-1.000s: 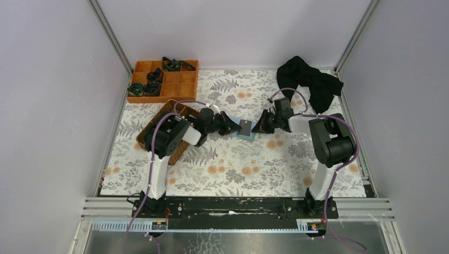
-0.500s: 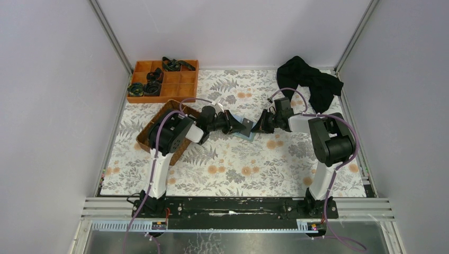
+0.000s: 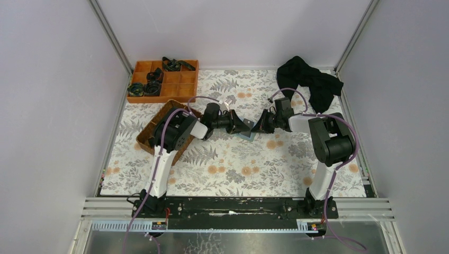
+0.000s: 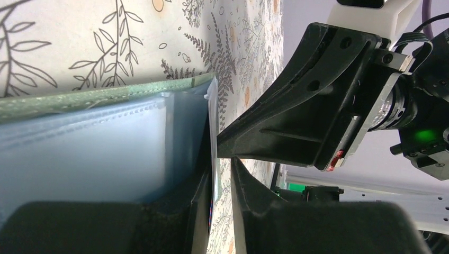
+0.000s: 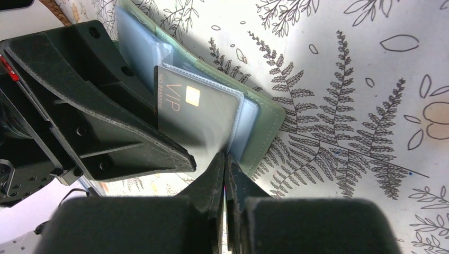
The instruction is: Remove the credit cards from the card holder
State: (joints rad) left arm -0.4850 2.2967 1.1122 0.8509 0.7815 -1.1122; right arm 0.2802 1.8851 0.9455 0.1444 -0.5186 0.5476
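Right: nearest, a wicker basket (image 3: 144, 138) on the left side; far back, the orange divided tray (image 3: 188, 87) and a black cloth (image 3: 310, 82), all well apart from the work. Mid-table, the card holder (image 5: 267, 119) lies open between my grippers. The left gripper (image 4: 219, 169) is partly open beside the edge of the clear sleeves. The right gripper (image 5: 224, 159) is clenched, its tips touching the holder's edge.

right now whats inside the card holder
A dark card marked VIP with a gold chip sits in a clear sleeve of the card holder. More sleeves lie beneath it; what they hold is hidden, and the left gripper covers the other half.
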